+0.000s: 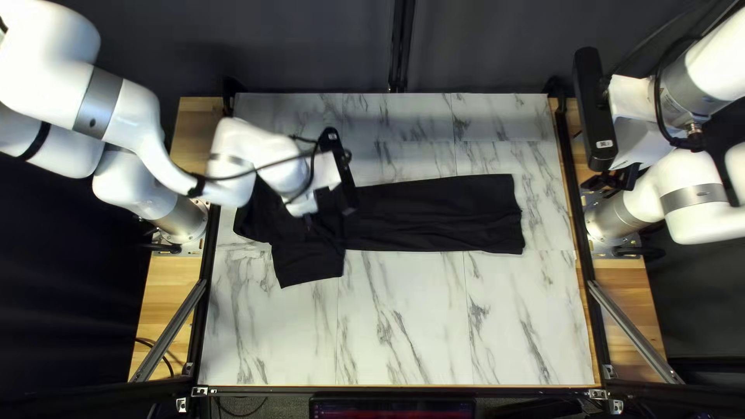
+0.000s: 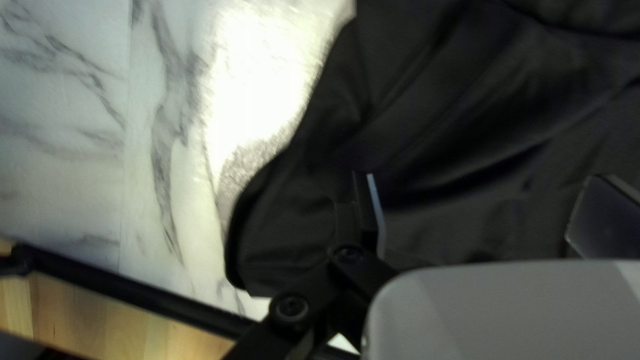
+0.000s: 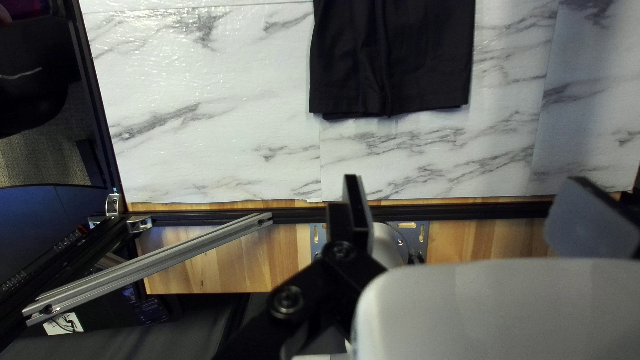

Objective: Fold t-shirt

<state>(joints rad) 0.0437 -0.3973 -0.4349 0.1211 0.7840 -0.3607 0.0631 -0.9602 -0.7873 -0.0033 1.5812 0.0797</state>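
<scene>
A black t-shirt (image 1: 434, 213) lies lengthwise as a long strip across the table, with a part sticking out toward the near edge at its left end. Over that left end is my left gripper (image 1: 310, 221), partly hidden by its wrist. Seen from the left wrist, the gripper (image 2: 487, 210) has its fingers wide apart above creased cloth (image 2: 433, 133); contact cannot be told. My right gripper (image 1: 613, 180) is raised by the table's right edge, off the shirt. In the right wrist view this gripper (image 3: 473, 207) is open and holds nothing, with the shirt's straight end (image 3: 393, 60) ahead of it.
Marble-patterned tabletop (image 1: 403, 318) shows between the shirt and the near edge. Black rails run along both sides, with wooden strips (image 1: 167, 291) outside them. A metal brace (image 3: 153, 263) slants beside the right arm's base. My left forearm crosses the table's left edge.
</scene>
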